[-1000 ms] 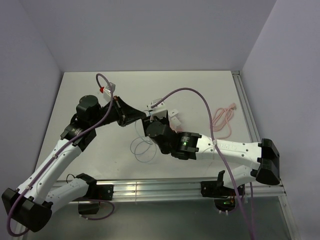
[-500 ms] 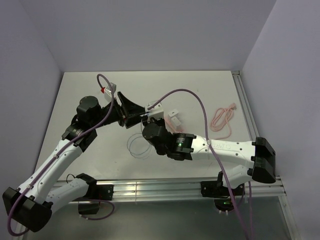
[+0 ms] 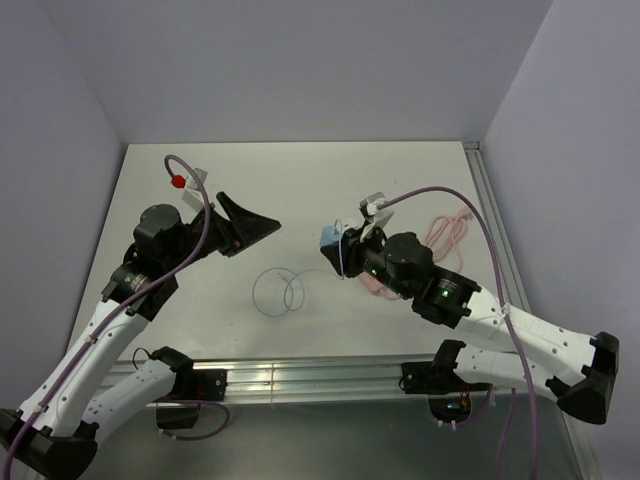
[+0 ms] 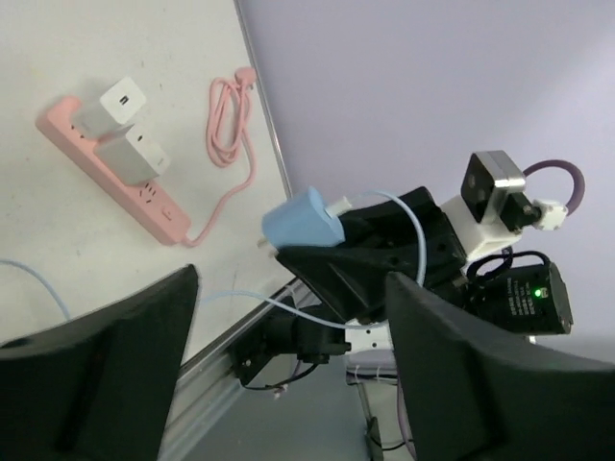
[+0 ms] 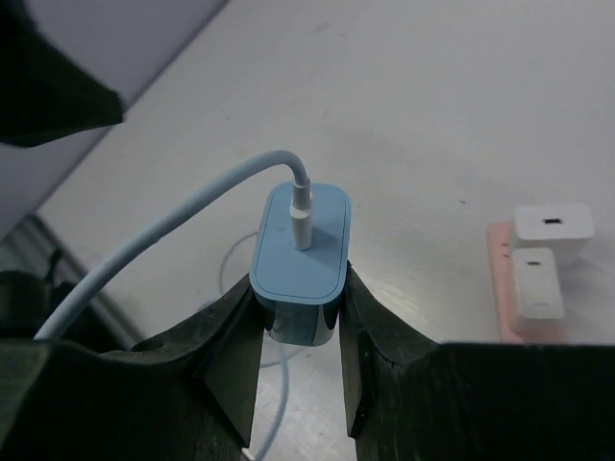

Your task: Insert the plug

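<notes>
right gripper (image 5: 297,328): clamped on the sides of the blue plug (image 5: 300,240), up off the table; the prongs face away from my wrist view, so I can't check them from there.
cable (image 5: 173,240): runs out of the plug's back face, past the left finger and down to a loose loop (image 3: 280,292) on the table below the gripper.
power strip (image 4: 159,206): pink, flat on the table, ahead and to the right of the gripper, well apart from the plug.
white adapters (image 4: 122,103): two are seated at the strip's far end. Free sockets look to be toward the cord end.
left gripper (image 3: 248,215): jaws spread and holding nothing, across from the right gripper and well apart from the strip.
risk 1: the cable could tug the plug and twist it in the pinch, leaving the prongs skewed.
risk 2: nothing braces the strip, so a push could slide it.
risk 3: my fingers could clip the nearer adapter if I come in too close to it.
</notes>
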`<action>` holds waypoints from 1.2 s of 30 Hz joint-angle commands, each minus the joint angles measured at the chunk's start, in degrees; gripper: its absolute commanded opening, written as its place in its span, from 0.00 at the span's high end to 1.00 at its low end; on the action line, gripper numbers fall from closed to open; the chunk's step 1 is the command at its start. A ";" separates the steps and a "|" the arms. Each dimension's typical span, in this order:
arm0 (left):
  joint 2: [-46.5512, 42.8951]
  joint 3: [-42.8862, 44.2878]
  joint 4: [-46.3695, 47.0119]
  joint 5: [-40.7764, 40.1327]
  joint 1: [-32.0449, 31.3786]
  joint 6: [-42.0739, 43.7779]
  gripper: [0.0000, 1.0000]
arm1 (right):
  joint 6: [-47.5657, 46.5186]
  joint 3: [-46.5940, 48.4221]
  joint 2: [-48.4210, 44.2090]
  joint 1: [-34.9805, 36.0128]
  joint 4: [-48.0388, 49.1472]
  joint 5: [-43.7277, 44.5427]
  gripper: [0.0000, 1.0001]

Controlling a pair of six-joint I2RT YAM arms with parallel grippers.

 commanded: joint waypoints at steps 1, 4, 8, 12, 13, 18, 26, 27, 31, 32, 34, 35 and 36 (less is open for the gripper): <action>-0.57 -1.81 4.60 0.52 -0.16 4.21 0.25 | -0.52 -1.54 -4.51 -2.08 5.88 -19.38 1.00; -0.31 -3.91 10.57 6.31 -0.16 4.57 0.38 | -4.29 -4.96 -8.90 -3.14 11.94 -28.79 1.00; -0.13 -8.05 24.63 15.72 -0.24 1.85 0.52 | -7.20 -7.52 -12.34 -3.40 19.41 -37.06 1.00; 0.05 -9.99 32.11 21.00 -0.68 0.53 0.59 | -7.56 -4.10 -9.63 -3.93 18.55 -46.38 1.00; -0.22 -10.69 35.08 22.57 -0.86 0.09 0.60 | -7.03 -3.48 -9.00 -3.93 18.28 -48.05 1.00; -0.57 -12.10 42.13 26.10 -2.79 -0.70 0.67 | -4.22 -0.40 -4.26 -4.54 17.23 -49.56 1.00; -0.83 -11.22 41.44 27.16 -7.10 2.72 0.70 | 2.02 -1.98 -4.16 -6.48 22.94 -48.42 1.00; -1.01 -11.13 40.31 26.72 -7.36 3.07 0.66 | 2.11 -1.98 -4.16 -6.48 22.85 -48.77 1.00; -1.62 -11.04 37.75 25.93 -8.07 5.36 0.54 | 3.25 -2.60 -4.87 -6.57 24.25 -49.82 1.00; -1.45 -11.48 38.62 26.36 -8.24 4.93 0.54 | 3.52 -2.68 -5.13 -6.74 24.61 -50.43 1.00; -1.10 -11.84 39.07 26.63 -8.42 4.66 0.53 | 4.22 -2.86 -5.22 -6.83 25.83 -51.31 1.00; -0.92 -11.84 38.98 26.63 -8.50 4.74 0.52 | 4.57 -2.86 -5.31 -6.74 26.10 -51.58 1.00; -0.57 -11.58 38.46 26.46 -8.77 5.27 0.51 | 4.75 -2.69 -5.31 -6.92 26.37 -52.02 1.00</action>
